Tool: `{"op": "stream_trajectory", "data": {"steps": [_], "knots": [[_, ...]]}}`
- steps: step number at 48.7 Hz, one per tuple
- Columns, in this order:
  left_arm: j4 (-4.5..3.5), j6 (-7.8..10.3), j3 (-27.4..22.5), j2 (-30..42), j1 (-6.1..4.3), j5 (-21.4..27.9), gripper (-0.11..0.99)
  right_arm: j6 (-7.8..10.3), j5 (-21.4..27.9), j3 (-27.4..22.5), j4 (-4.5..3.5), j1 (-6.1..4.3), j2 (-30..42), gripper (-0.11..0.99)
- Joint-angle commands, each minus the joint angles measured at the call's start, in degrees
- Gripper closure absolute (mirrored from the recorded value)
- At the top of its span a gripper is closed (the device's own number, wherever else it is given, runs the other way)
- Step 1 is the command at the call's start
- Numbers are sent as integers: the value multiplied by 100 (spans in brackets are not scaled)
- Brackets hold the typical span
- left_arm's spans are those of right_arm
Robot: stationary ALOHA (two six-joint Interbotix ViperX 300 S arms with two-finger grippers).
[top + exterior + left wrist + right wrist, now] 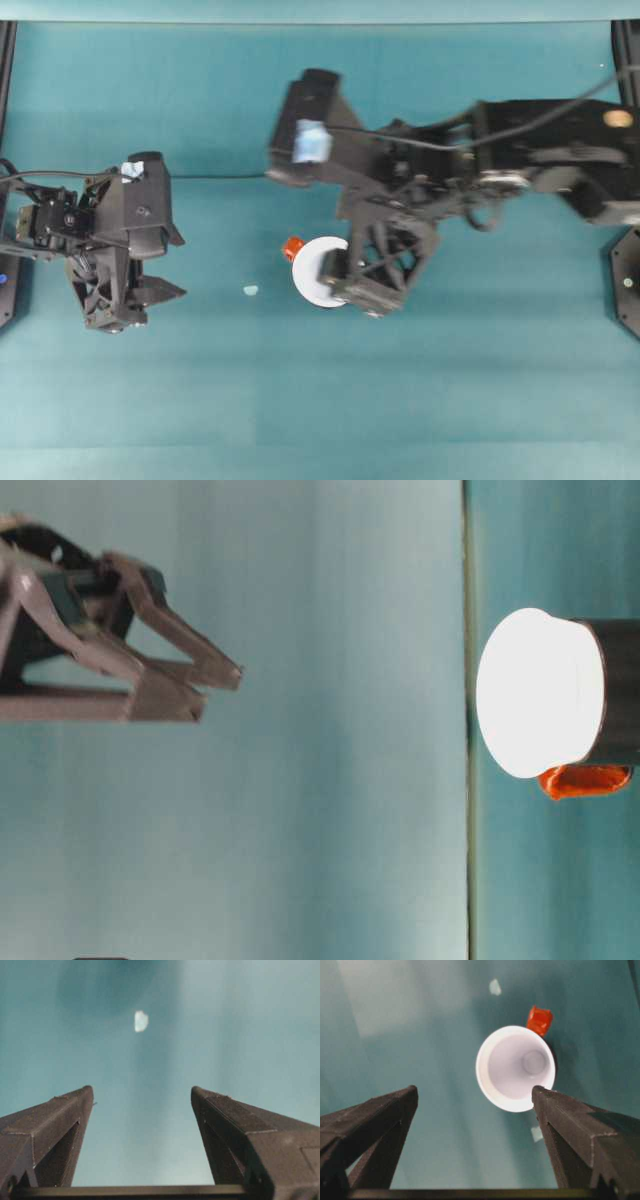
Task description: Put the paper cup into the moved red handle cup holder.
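Paper cup (515,1067) sat upright inside the red handle cup holder (618,695), near mid-table (450,400), its white rim standing proud of the black wall and the red handle tab (293,247) jutting out beside it. Right gripper (475,1097) hung above the cup, jaws spread wide and holding nothing. Left gripper (142,1091) was well apart at the left side, jaws likewise open and empty, with a small pale scrap (141,1021) on the table ahead of it.

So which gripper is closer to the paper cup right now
Right. The right gripper hangs open just above the paper cup; the left gripper, also open, sits far off near the table's left edge.
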Motion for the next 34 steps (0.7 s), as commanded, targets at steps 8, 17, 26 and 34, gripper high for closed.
{"op": "stream_trajectory", "data": {"steps": [8,17,26,34], "knots": [[9,0,-9,-79,-9,-53,3,-18,-703,510,-18,149,-686,9],[9,0,-9,-88,-9,-53,3,-9,-1046,765,-26,167,-1046,9],[9,0,0,-193,-44,-53,3,-9,-1011,1116,-26,176,-1318,9],[9,0,44,-422,-53,-53,3,-9,-1230,1433,-18,193,-1564,9]]}}
